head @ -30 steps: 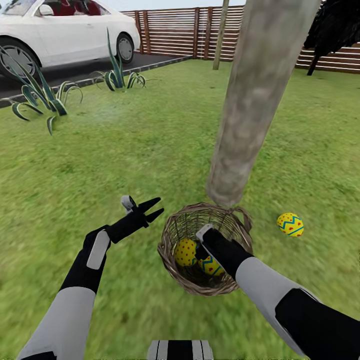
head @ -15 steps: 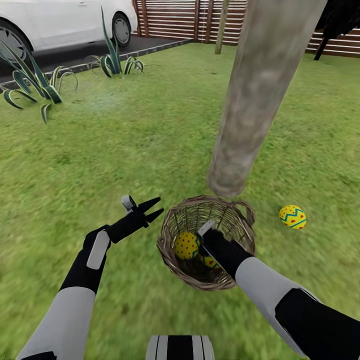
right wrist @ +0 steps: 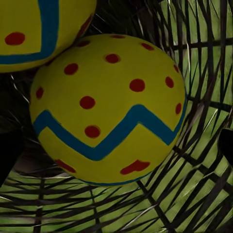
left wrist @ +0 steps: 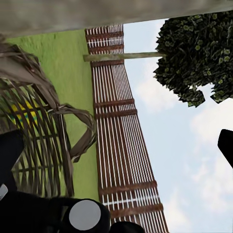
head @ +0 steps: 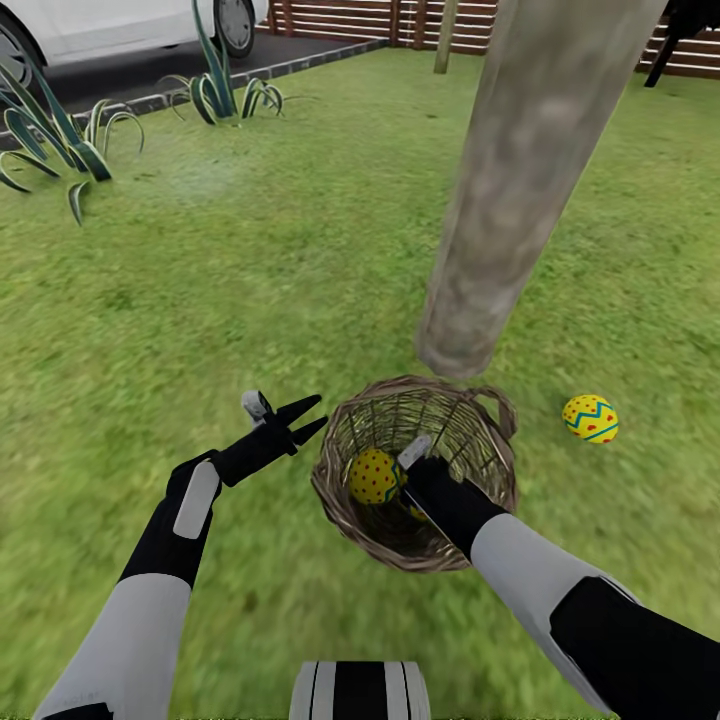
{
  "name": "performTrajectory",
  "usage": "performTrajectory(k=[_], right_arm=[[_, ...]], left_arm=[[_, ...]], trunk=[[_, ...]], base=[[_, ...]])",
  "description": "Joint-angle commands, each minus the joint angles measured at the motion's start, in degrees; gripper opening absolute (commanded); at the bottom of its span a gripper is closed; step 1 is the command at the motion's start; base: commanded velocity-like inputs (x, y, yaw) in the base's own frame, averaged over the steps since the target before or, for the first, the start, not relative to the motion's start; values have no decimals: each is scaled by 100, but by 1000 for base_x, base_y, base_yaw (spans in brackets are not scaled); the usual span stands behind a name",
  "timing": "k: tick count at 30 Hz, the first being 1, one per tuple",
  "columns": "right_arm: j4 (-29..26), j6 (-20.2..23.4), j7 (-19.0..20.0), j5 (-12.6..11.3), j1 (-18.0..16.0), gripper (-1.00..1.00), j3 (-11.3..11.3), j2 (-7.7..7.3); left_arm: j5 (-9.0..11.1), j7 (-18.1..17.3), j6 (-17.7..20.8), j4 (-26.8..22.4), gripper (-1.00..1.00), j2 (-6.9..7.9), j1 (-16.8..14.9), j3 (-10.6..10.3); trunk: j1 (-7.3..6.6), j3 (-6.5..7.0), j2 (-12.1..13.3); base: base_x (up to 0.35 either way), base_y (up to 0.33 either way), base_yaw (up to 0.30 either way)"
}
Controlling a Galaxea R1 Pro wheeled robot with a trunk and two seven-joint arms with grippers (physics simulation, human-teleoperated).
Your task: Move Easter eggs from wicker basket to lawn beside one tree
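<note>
**Second egg: right gripper reaching inside the basket**

The right gripper (head: 418, 478) is reaching down into the wicker basket (head: 340, 495), which is sitting on the lawn (head: 250, 280) just beside the base of the tree (head: 500, 210). One egg (head: 590, 418) is already lying on the grass near the trunk, to the right of the basket. A second egg (head: 375, 476) is showing inside the basket, just beside the gripper. In the right wrist view the nearer egg (right wrist: 108, 109) is sitting between the two dark fingertips at the frame edges, with another egg (right wrist: 43, 29) touching it behind. The jaws are spread wide around that egg, not yet closed on it.

The left gripper (head: 300, 418) is hovering over the grass just left of the basket, its fingers spread wide and holding nothing.

Judgement: the step in hand is the grasp of the second egg; one of three placed. The next move is calling for closing squarely on the egg's middle, then lifting straight up clear of the rim. The rounded shell may be slipping sideways against its neighbour.
</note>
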Motion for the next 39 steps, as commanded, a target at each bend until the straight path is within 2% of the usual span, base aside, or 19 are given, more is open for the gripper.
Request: performTrajectory(k=[1,8,19,22,28,31,32,39], right_arm=[[-9,28,-12,36,-4,100,22,-4],[-20,16,-184,36,-4,100,17,-5],[-21,15,-235,36,-4,100,10,-5],[-21,15,-589,36,-4,100,1,2],[-21,15,-918,33,-4,100,-12,7],[-21,7,-936,27,-4,100,-16,10],[-21,-30,-937,26,-4,-100,-16,10],[-21,-108,-937,20,-4,-100,-16,10]], left_arm=[[-5,-16,28,0,100,-5,-3,14],[-9,-16,28,0,100,-5,-3,14],[-11,-16,28,0,100,-5,-3,14],[-11,-16,28,0,100,-5,-3,14],[-9,-16,28,0,100,-5,-3,14],[-9,-16,28,0,100,-5,-3,14],[-6,-16,28,0,100,-5,-3,14],[-3,-36,22,0,100,-5,-3,14]], trunk=[[1,-26,-3],[19,-182,-12],[48,-425,-27],[55,-492,-31],[71,-625,-39],[78,-691,-43],[78,-691,-43],[78,-691,-43]], base=[[0,0,0],[0,0,0],[0,0,0],[0,0,0],[0,0,0],[0,0,0],[0,0,0],[0,0,0]])
